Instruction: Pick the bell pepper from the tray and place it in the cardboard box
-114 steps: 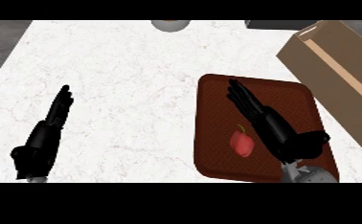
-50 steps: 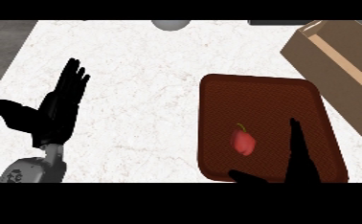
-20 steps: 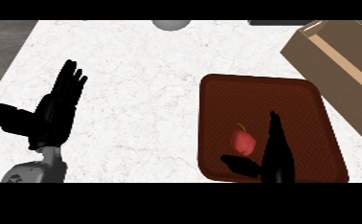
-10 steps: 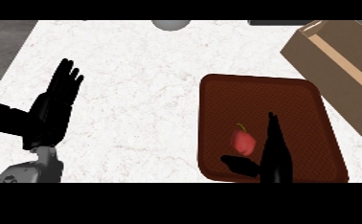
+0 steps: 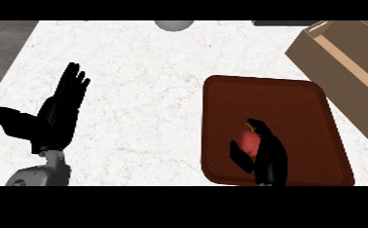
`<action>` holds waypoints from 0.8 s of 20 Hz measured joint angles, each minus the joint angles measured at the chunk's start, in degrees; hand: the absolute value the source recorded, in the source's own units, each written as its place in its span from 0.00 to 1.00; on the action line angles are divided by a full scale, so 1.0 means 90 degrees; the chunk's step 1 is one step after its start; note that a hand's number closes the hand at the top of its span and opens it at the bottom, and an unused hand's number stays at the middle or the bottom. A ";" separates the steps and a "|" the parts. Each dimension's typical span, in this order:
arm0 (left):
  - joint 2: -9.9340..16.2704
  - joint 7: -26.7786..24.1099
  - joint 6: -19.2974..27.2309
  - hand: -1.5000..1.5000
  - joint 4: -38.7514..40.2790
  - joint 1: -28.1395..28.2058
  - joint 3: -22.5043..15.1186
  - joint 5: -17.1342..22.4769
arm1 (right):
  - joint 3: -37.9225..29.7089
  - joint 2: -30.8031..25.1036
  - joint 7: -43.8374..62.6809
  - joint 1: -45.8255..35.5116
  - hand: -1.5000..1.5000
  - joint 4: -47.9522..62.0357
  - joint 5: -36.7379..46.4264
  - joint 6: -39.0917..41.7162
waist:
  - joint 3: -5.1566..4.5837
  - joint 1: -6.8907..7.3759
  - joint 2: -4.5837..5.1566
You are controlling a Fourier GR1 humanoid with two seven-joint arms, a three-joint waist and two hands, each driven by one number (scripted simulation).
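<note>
right robot hand (image 5: 267,158) has curled round pepper (image 5: 249,142) over brown tray.

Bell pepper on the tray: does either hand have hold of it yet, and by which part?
The right hand curls round the bell pepper, thumb at its left, fingers at its right; it is not visibly lifted. The left hand holds nothing.

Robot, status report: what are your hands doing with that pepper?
Right hand curled around pepper, on the tray. Left hand open, resting. Box unobstructed.
</note>
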 measured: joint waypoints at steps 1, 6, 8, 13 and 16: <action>-0.0001 -0.0005 -0.0013 0.50 0.0071 -0.0073 0.0025 0.0005 | 0.0008 -0.0055 -0.0009 0.0004 1.00 -0.0037 0.0071 0.0051 | 0.0001 -0.0004 0.0001; 0.0062 0.0088 -0.0148 0.50 -0.0016 -0.0023 0.0158 0.0088 | 0.0089 -0.0140 0.0145 0.0015 1.00 -0.0232 0.0633 0.0245 | 0.0000 -0.0006 -0.0002; 0.0050 0.0188 -0.0129 0.50 -0.0096 -0.0034 0.0132 0.0055 | 0.0146 -0.0216 -0.0039 0.0023 1.00 -0.0164 0.0692 0.0255 | 0.0000 0.0002 -0.0002; -0.0063 0.0174 -0.0115 0.50 -0.0064 -0.0150 -0.0031 -0.0012 | 0.1348 -0.0958 -0.1269 -0.0325 1.00 -0.0011 0.0735 0.1477 | -0.0006 0.0248 0.0018; -0.0038 0.0157 -0.0131 0.50 -0.0014 -0.0173 -0.0018 -0.0025 | 0.1955 -0.1479 -0.2157 -0.0578 1.00 -0.0131 0.0699 0.2114 | -0.0006 0.0252 0.0014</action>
